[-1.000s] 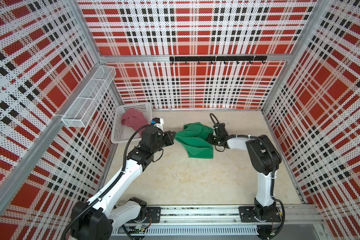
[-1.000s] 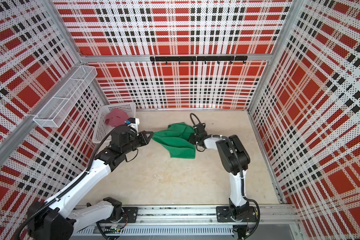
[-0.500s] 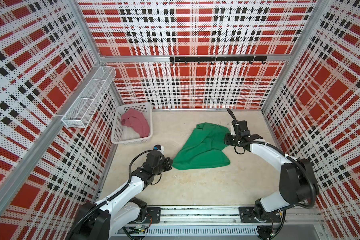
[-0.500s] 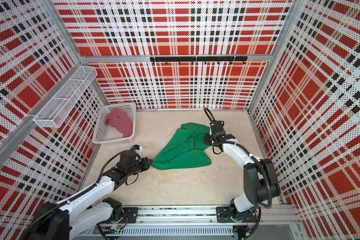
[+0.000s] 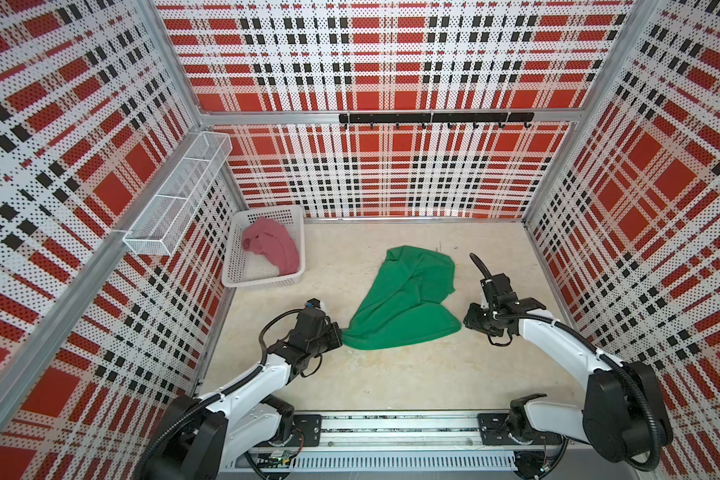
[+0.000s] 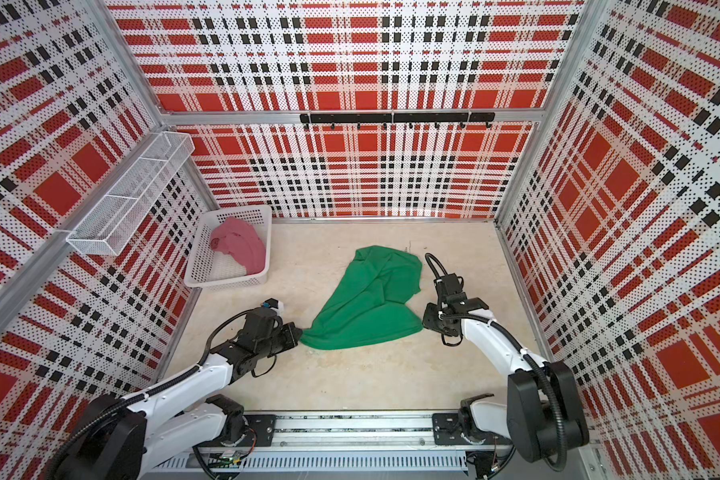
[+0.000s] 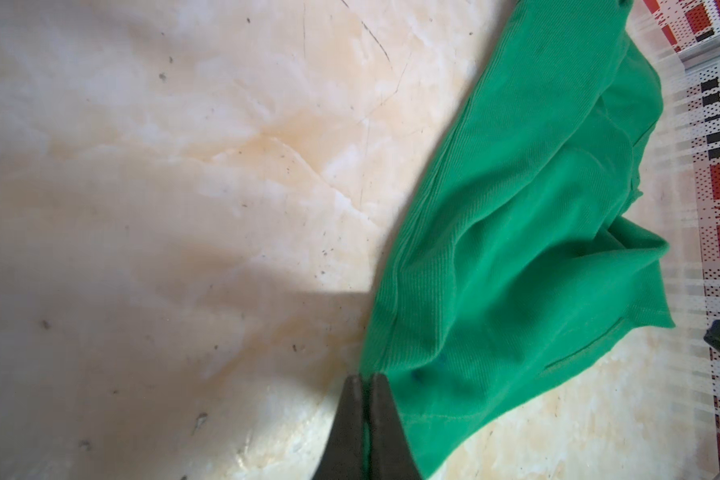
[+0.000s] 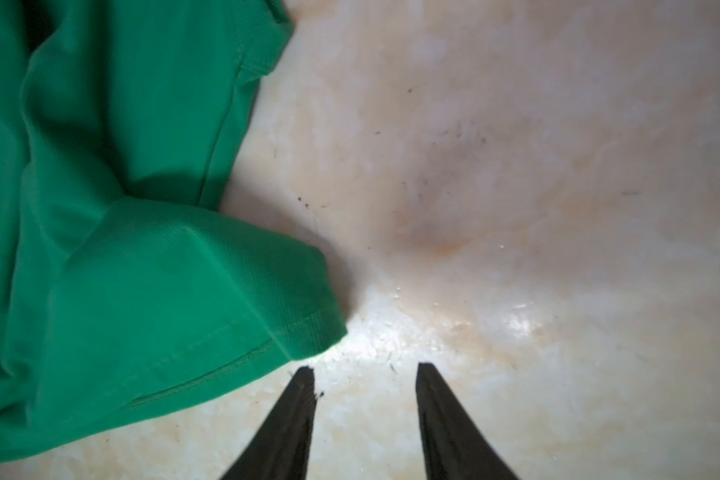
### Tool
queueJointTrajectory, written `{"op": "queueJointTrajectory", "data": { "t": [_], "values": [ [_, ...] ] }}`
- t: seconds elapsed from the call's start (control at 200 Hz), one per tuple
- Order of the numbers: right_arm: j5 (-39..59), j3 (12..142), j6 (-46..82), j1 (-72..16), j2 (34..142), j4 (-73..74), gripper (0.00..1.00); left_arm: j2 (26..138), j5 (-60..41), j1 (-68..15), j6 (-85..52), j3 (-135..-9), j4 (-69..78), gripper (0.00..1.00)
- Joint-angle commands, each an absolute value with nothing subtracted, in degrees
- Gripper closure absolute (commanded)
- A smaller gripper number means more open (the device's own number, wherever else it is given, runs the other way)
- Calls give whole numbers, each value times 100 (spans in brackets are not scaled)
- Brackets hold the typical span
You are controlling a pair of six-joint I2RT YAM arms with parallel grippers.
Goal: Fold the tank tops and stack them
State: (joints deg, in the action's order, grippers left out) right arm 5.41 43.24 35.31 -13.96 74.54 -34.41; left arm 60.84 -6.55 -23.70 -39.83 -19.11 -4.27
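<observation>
The pink top (image 5: 273,245) is lying in the basket (image 5: 262,283). My left gripper (image 7: 364,380) is pinching a hem corner of the green top (image 5: 404,307), which is sprawling on the table (image 5: 391,382). My right gripper (image 8: 364,370) is gaping empty beside the other corner. The cloth is looking soft and floppy, so I'm judging that corner the best hold.

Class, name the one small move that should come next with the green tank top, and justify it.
Probably close the right gripper on the free corner: the left one is shut on one corner of the green tank top, which lies on the table, while the right gripper stands open, clear of the cloth.
</observation>
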Motion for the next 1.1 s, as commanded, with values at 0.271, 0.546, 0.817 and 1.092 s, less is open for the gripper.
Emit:
{"op": "queueJointTrajectory", "data": {
  "t": [0.271, 0.546, 0.817, 1.092],
  "values": [
    [1234, 4244, 3541, -1402, 8167, -2773, 49, 6174, -519, -2355, -3991, -2092, -290, 100],
    [1288, 4128, 3581, -1403, 8194, -2633, 86, 6200, -472, -2348, -3956, -2190, -296, 100],
    [462, 5543, 2996, -1406, 7384, -3882, 100, 6169, -256, -2089, -3861, -3870, -100, 100],
    [97, 8270, 2106, -1400, 7409, -4421, 100, 7313, 9, -1890, -2406, -7770, -978, 100]
  ]
}}
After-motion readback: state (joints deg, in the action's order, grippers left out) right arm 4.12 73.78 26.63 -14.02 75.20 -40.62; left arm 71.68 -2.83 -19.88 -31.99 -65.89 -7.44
